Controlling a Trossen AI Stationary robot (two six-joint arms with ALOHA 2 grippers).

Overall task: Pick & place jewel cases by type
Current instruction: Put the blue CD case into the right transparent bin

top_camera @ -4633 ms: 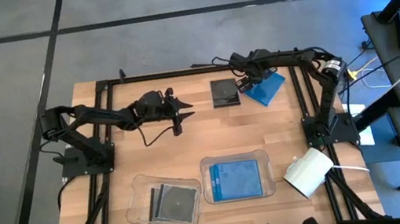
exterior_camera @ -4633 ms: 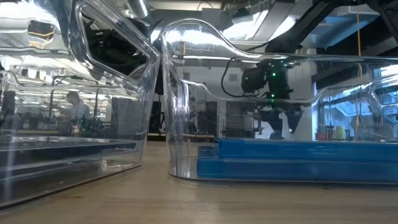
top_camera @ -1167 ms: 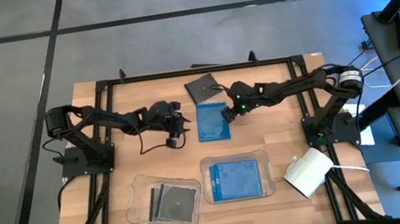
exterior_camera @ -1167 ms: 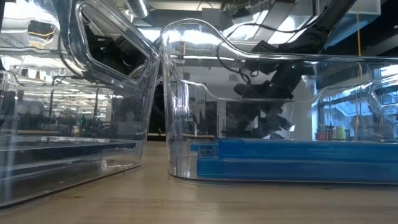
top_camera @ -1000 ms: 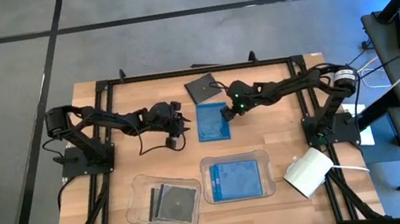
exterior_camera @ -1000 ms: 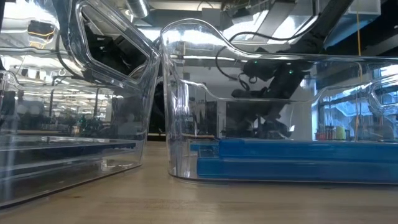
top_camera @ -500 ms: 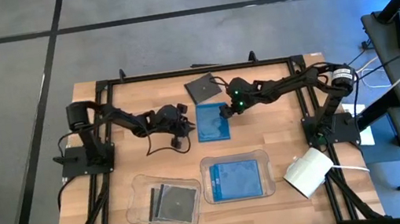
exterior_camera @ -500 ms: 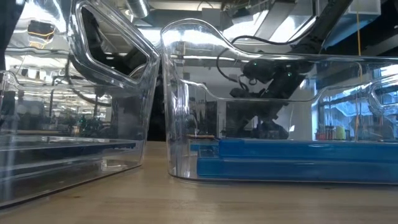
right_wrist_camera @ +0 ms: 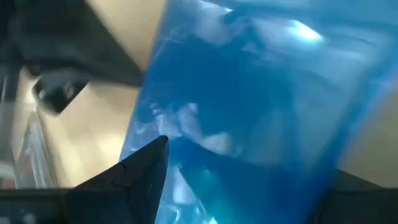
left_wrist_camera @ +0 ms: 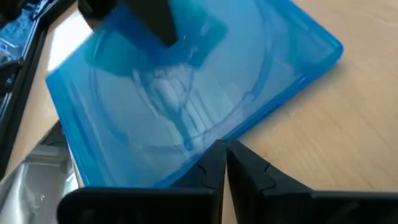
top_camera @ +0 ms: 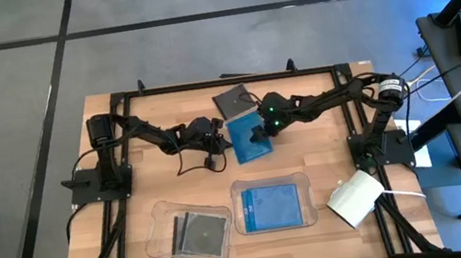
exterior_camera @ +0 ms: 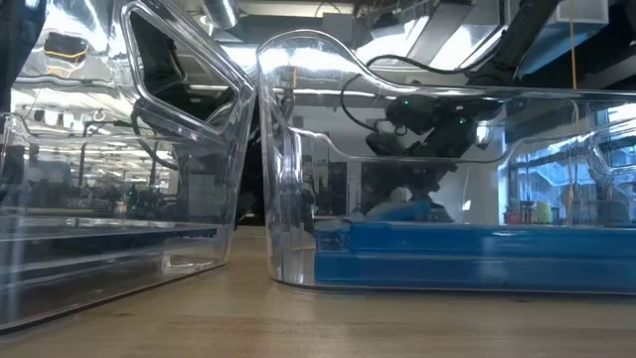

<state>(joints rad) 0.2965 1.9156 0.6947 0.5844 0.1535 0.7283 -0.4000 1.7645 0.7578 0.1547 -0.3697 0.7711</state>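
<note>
A translucent blue jewel case [top_camera: 249, 143] lies mid-table, between my two grippers, tilted in the left wrist view [left_wrist_camera: 186, 93]. My right gripper [top_camera: 261, 130] is part open at its far right part. My left gripper [top_camera: 217, 142] is shut, with its tips at the case's left edge [left_wrist_camera: 224, 163]. A black jewel case [top_camera: 233, 101] lies flat on the table beyond them. Two dark cases rest in the left clear tray [top_camera: 157, 240]. Blue cases lie in the right clear tray [top_camera: 239, 210]. My left gripper touches the blue case's left edge [left_wrist_camera: 202, 149] with its shut fingertips [left_wrist_camera: 214, 165], coming about level from the table's left. My right gripper reaches the case near its far right edge [left_wrist_camera: 186, 43], slanting down from the table's right. One finger [right_wrist_camera: 146, 165] shows beside the case. The far right side is raised off the table.
Both clear trays stand along the near edge and fill the low view [exterior_camera: 298, 149]. A white box [top_camera: 354, 199] sits at the near right. A black frame [top_camera: 223, 81] borders the far edge and sides. Bare wood lies between the trays and the grippers.
My left gripper has moved down until its shut tips meet the blue case. The case has moved toward the table's left, to mid-table, and its far right side has tipped up, now showing above the tray's contents in the low view. The right gripper has stayed on it.
</note>
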